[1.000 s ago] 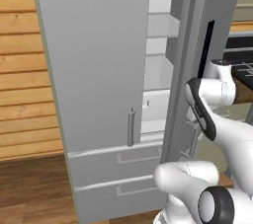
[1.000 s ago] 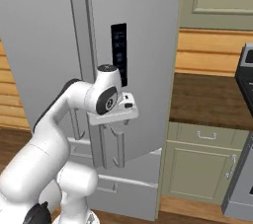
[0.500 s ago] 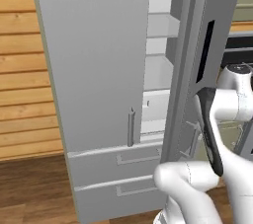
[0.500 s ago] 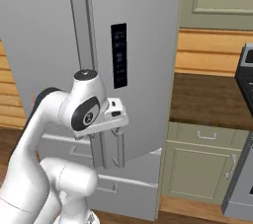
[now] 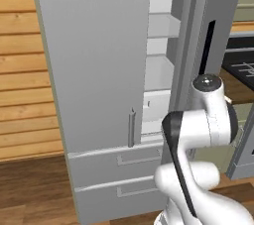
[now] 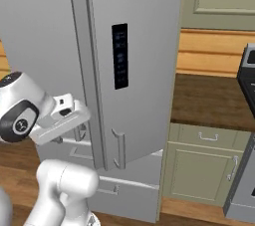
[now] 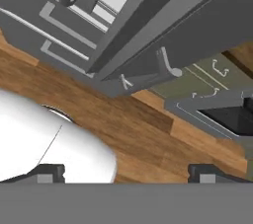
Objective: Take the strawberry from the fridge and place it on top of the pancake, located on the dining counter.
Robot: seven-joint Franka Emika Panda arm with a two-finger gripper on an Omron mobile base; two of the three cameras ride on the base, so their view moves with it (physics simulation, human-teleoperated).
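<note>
The fridge [image 5: 94,60] stands in front of me, tall and light grey. Its door with the narrow black panel [image 6: 119,56] is ajar. Through the gap I see white shelves [image 5: 159,25] and a bin [image 5: 154,111]; the strawberry is hidden. My gripper [image 7: 126,172] is open, its dark fingertips [image 7: 49,171] far apart with nothing between them. It looks down at the fridge's drawers [image 7: 64,26], the door handle [image 7: 168,66] and the wood floor. In the right base view my hand [image 6: 62,119] hangs left of the open door's edge. The pancake and the dining counter are out of view.
Right of the fridge runs a wall counter [image 6: 209,100] with a dark wood top over sage-green cabinets [image 6: 199,165]. A dark stove [image 6: 247,75] sits at the far right. A wood-plank wall [image 5: 20,70] is left of the fridge.
My arm has folded back from the fridge door; the hand moved left and a little down, away from the black panel. The door stays ajar and the fingers stay apart.
</note>
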